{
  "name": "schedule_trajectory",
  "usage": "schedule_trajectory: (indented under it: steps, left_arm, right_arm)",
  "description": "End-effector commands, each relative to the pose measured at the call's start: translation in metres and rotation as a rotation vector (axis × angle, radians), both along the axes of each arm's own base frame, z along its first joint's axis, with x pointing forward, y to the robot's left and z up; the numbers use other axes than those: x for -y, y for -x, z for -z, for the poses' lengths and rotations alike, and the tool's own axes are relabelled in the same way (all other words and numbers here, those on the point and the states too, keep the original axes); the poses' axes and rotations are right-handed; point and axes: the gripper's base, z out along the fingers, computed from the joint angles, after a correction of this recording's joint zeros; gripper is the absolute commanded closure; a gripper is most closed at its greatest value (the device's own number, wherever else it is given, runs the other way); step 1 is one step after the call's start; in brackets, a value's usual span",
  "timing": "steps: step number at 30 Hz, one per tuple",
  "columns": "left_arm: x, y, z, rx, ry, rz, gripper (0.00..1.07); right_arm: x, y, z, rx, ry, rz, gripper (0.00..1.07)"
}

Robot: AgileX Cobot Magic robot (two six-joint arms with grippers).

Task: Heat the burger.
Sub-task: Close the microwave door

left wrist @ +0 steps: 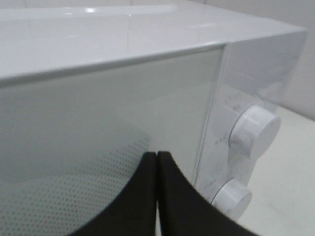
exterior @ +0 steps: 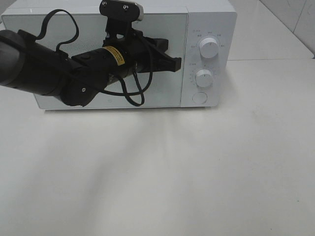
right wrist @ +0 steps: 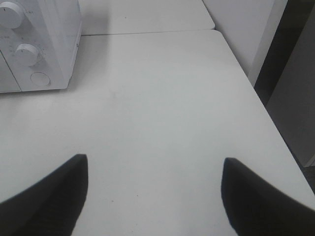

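White metal microwave [exterior: 206, 19] on your white tabletop [exterior: 172, 172].
Its round white knobs [exterior: 209, 48] stack right of the glass door [exterior: 162, 93].

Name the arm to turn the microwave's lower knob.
Left, probably: the left gripper, shut, is beside the lower knob; the right gripper hangs open over the table, farther off.

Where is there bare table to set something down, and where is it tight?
The table in front of the microwave is bare across its width, and so is the stretch right of it, below the open right gripper. It is tight only at the door, where the shut left gripper hangs near the knobs.
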Motion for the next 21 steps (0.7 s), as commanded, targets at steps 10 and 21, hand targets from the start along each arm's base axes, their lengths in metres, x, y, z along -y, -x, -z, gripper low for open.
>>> schedule_trajectory:
  steps: [10, 21]
  left_arm:
    - [0.002, -0.017, -0.003, -0.020, 0.072, -0.073, 1.07]
    - [0.023, 0.023, -0.011, -0.277, -0.151, 0.024, 1.07]
  right_arm:
    - [0.001, 0.004, 0.000, 0.027, 0.007, 0.006, 0.34]
    - [0.001, 0.004, 0.000, 0.027, 0.007, 0.006, 0.34]
